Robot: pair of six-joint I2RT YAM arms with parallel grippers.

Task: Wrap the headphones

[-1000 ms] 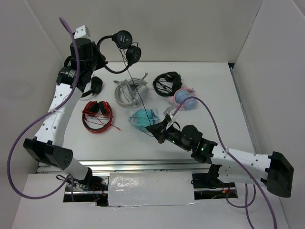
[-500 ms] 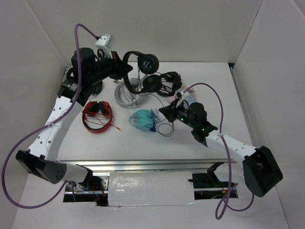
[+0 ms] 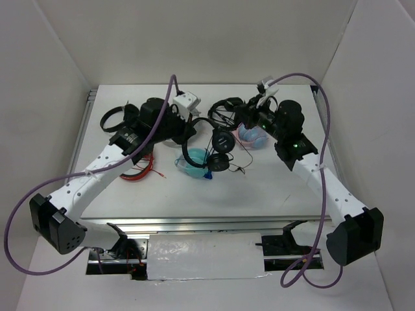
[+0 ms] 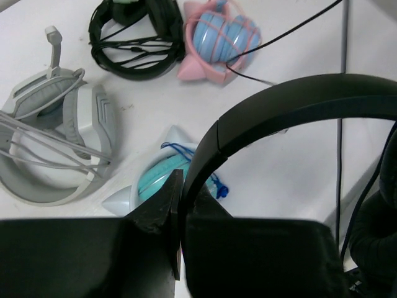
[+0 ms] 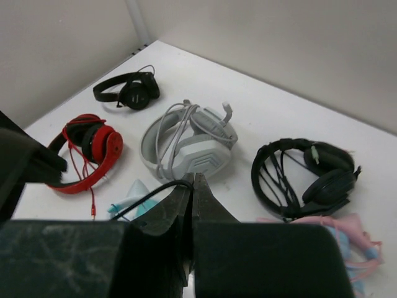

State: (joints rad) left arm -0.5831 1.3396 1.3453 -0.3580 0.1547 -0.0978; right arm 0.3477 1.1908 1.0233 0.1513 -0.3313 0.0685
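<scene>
Over the table, left tool grips headphones; right tool pinches cable.

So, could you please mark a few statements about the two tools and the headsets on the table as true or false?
1. The left tool is shut on the headband of the headphones. True.
2. The right tool is open and holds nothing. False: it is shut on a thin black cable.
3. A red pair lies on the table. True.
4. The grey headset is held in the right tool. False: it lies on the table, apart from both tools.
</scene>
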